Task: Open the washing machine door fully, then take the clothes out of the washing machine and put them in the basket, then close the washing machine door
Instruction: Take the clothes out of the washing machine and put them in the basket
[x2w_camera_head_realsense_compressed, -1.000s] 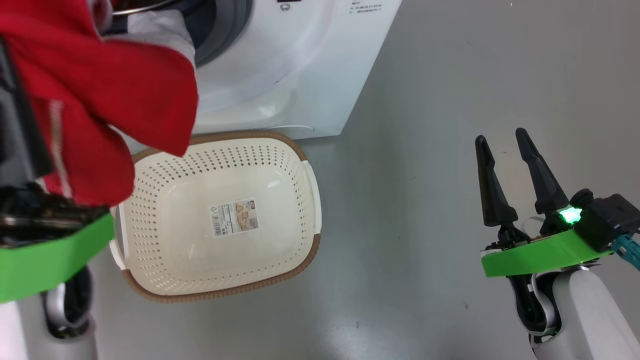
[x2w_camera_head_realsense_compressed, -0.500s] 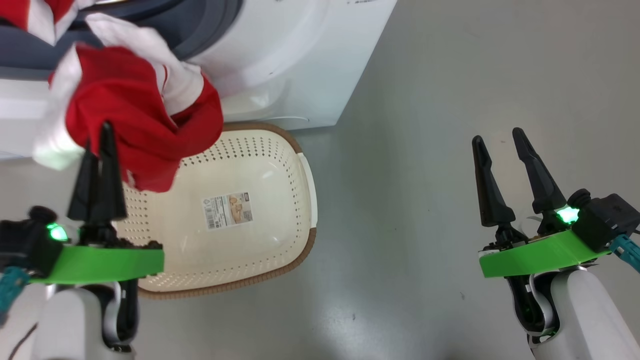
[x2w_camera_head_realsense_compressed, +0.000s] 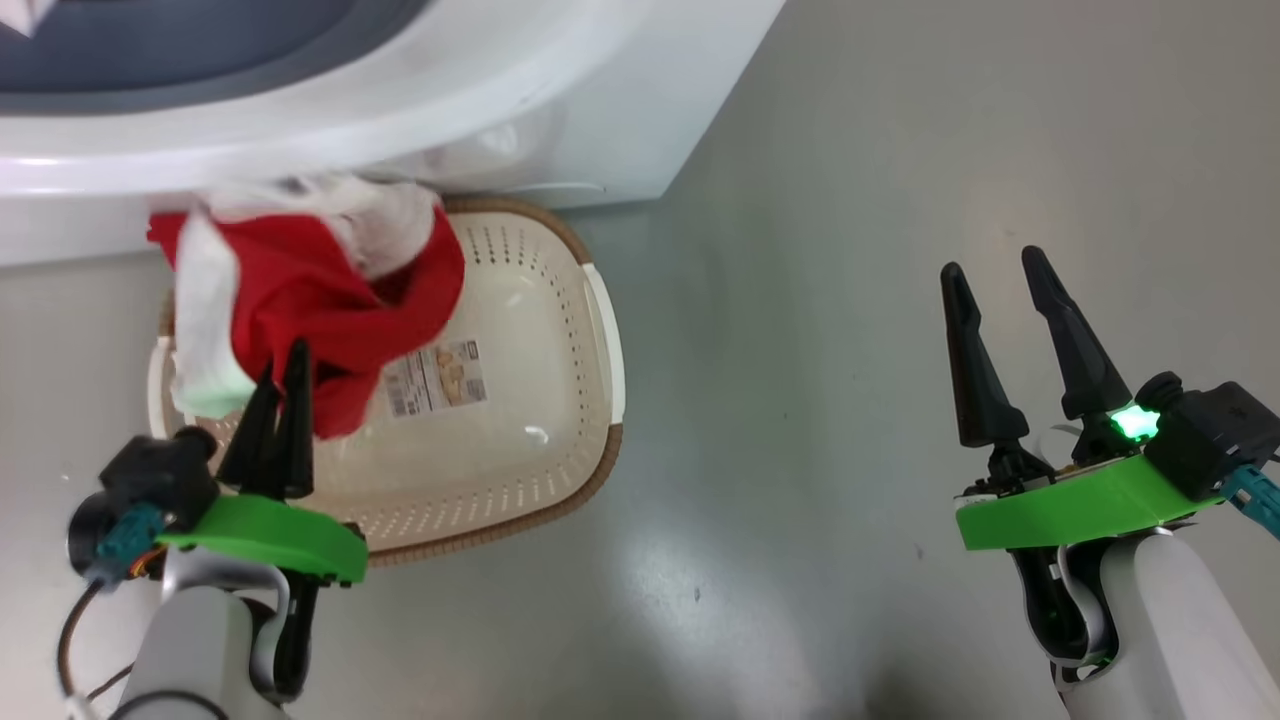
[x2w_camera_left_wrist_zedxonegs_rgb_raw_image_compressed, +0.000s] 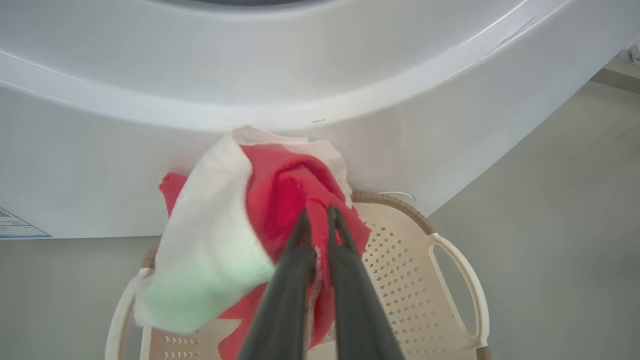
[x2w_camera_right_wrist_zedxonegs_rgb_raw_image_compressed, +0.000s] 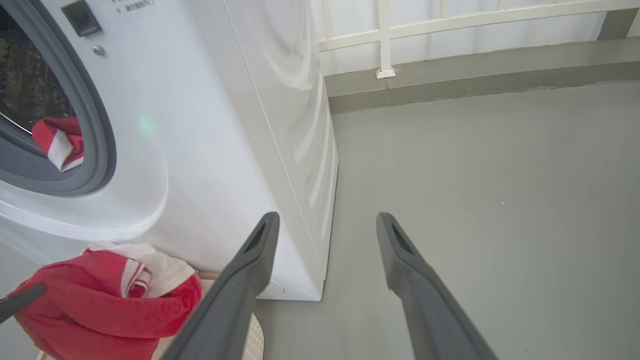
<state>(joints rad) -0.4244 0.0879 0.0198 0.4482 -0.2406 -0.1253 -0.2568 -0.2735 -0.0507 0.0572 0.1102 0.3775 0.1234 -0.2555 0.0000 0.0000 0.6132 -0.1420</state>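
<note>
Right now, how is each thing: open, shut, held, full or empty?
Cream perforated plastic basket, upright on the floor.
Red soft garment with white trim, gripped, hanging over that basket.
Left tool, shut on that garment.
Right tool, open, empty.
White front-loading washing machine, mouth uncovered, red cloth piece inside.

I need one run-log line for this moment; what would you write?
left claw: shut on clothes | clothes: hanging above basket | right claw: open, empty | washing machine: red fabric in its opening
</note>
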